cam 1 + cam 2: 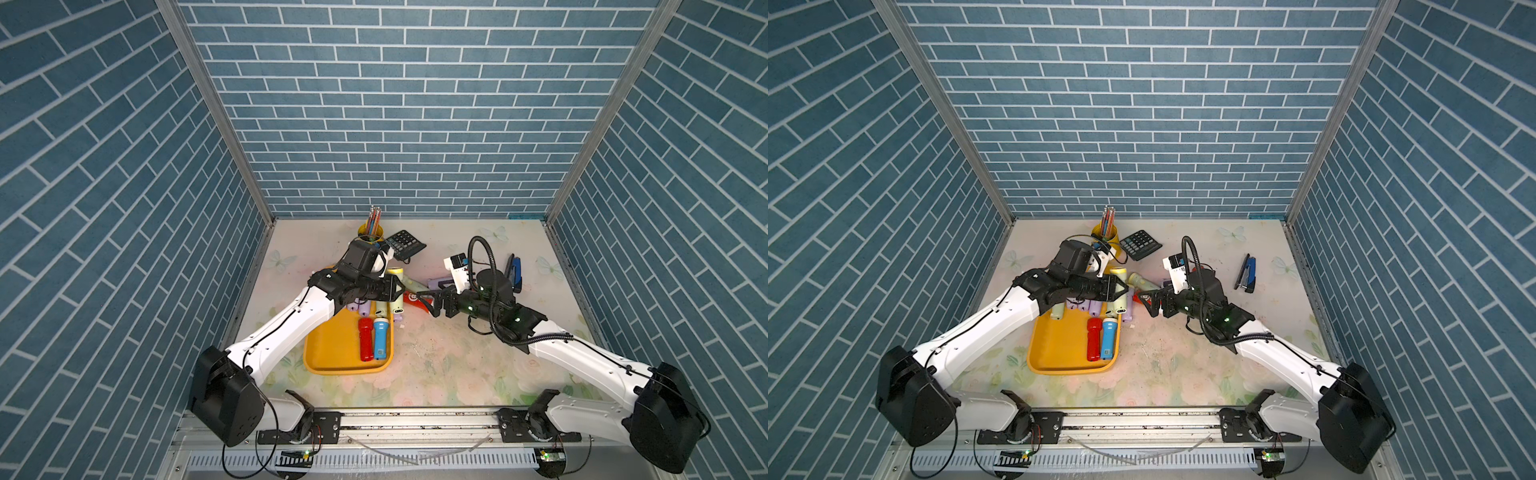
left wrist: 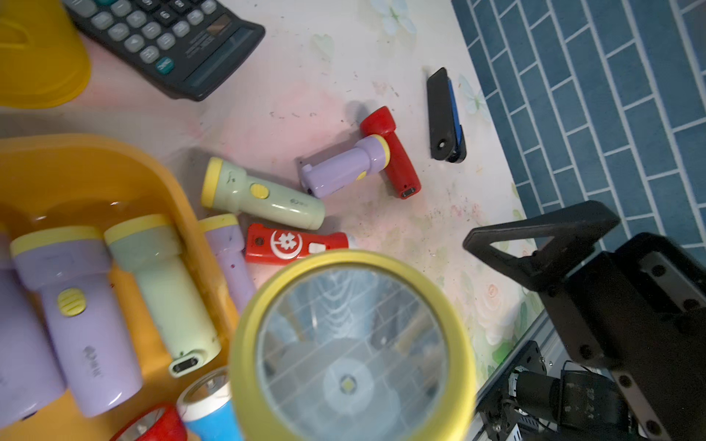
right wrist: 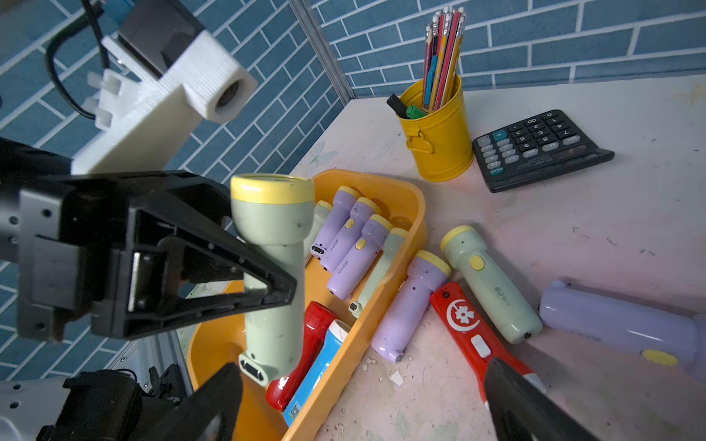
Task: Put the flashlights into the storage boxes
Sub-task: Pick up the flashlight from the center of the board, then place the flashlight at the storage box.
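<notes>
Left end effector (image 3: 279,282): closed on the body of a pale green flashlight (image 3: 273,225), gripping just below its yellow head.
Held flashlight: upright, head up, its tail hanging over the tray and clear of the ones lying there.
Right end effector (image 1: 428,303): jaws spread wide with nothing in them, well above the counter (image 1: 457,365) near the tray's far right corner.
Red emblem flashlight (image 3: 464,320): flat on the counter. One fingertip of the right end effector overlaps its head end in the right wrist view; they do not touch.
Tray (image 1: 328,353): orange-yellow, on the counter under the left arm. It holds a red flashlight (image 1: 365,338) and a blue flashlight (image 1: 380,338) side by side, with lilac and pale green ones packed across its far end.
Loose flashlights: a lilac flashlight (image 3: 410,305) lies along the tray's outer wall. A green flashlight (image 3: 489,282) lies beside the emblem one. A second lilac one (image 2: 344,168) has its head touching a plain red one (image 2: 393,152).
Farther out: pencil cup (image 3: 439,141), calculator (image 3: 535,149), stapler (image 2: 445,114).
</notes>
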